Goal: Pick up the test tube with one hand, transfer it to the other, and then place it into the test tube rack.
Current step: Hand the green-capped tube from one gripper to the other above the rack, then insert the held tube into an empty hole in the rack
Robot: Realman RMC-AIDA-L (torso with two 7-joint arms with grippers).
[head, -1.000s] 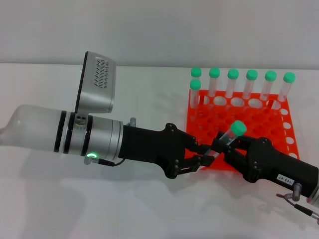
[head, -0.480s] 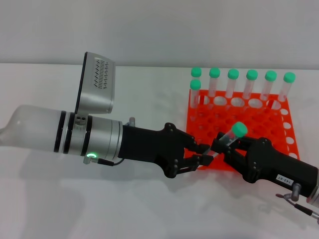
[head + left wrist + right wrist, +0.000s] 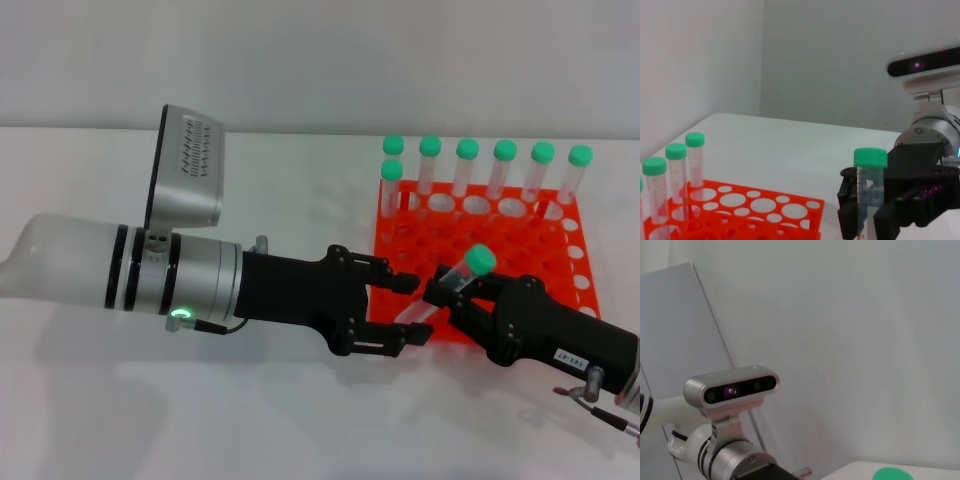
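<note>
Head view: the right tool (image 3: 450, 290) pinches the test tube (image 3: 452, 281), tilted, at the near edge of the test tube rack (image 3: 480, 262); the left tool (image 3: 398, 310) is spread, its fingers clear of the tube. Left wrist view alone shows the tube upright between the right tool's fingers (image 3: 848, 210). Right wrist view shows only its green cap (image 3: 892, 474).

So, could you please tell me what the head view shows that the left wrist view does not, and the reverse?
Only the head view shows the left gripper, its fingers open, on the silver-and-white arm, and the whole bright orange plastic test tube rack with seven green-capped tubes standing in it.

Only the left wrist view shows a camera bar mounted above the right gripper, and a wall corner behind.

Both show the right gripper shut on the slim clear test tube with a green cap, beside the rack on the white table.
</note>
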